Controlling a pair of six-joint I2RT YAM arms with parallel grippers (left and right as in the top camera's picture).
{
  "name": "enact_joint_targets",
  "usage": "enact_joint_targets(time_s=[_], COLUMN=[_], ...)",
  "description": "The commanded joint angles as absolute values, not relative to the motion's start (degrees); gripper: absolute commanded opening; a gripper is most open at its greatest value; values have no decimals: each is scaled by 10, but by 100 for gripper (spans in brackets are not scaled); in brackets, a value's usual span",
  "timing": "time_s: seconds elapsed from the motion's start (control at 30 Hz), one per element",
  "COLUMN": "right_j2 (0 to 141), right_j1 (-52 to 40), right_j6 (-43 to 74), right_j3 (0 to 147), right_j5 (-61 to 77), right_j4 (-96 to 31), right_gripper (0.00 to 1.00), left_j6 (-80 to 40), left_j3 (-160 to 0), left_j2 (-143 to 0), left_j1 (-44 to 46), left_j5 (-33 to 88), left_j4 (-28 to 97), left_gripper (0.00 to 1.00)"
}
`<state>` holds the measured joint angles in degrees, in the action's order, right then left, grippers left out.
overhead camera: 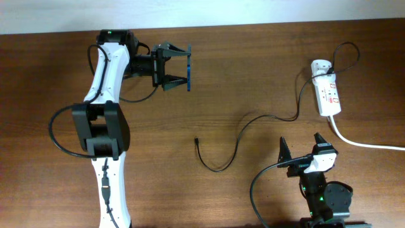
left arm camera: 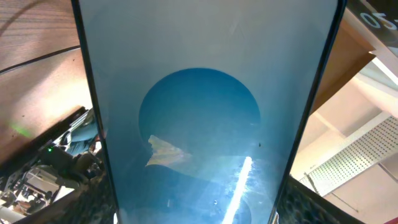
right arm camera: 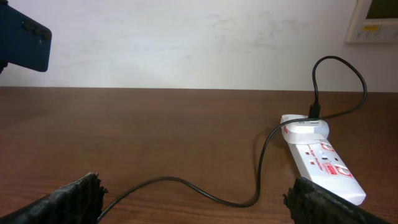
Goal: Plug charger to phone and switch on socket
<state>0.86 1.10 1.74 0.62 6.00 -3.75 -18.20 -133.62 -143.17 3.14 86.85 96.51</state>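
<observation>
My left gripper (overhead camera: 178,66) is shut on the phone (overhead camera: 189,66) and holds it on edge above the table at the upper left. The phone's blue screen (left arm camera: 199,112) fills the left wrist view, and the phone's back shows at the top left of the right wrist view (right arm camera: 23,42). The charger's black cable (overhead camera: 243,126) runs from its white plug adapter (overhead camera: 319,66), seated in the socket (overhead camera: 329,96), to a free connector tip (overhead camera: 197,140) lying on the table. My right gripper (overhead camera: 301,147) is open and empty, low at the right, with the cable (right arm camera: 186,184) lying in front of it.
The socket's thick white cord (overhead camera: 364,143) runs off to the right edge. The socket (right arm camera: 324,165) and adapter (right arm camera: 305,128) lie in the right part of my right gripper's view. The wooden table (overhead camera: 253,57) ends at a white wall behind.
</observation>
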Motion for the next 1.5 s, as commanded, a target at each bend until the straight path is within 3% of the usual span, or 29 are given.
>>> enact_joint_targets(time_s=[0.0,1.47], right_j2=[5,5], right_j1=[14,14], right_j6=[22,22], right_j3=[3,3], right_j5=[59,59], right_j4=[-41,-41], right_gripper=[99,98], left_j6=[-210,-210], left_j3=[-1351,-1351], left_j2=[-1434,-1434], left_j1=[28,28], left_j5=[902,902], left_j4=[967,967], left_gripper=[75,78])
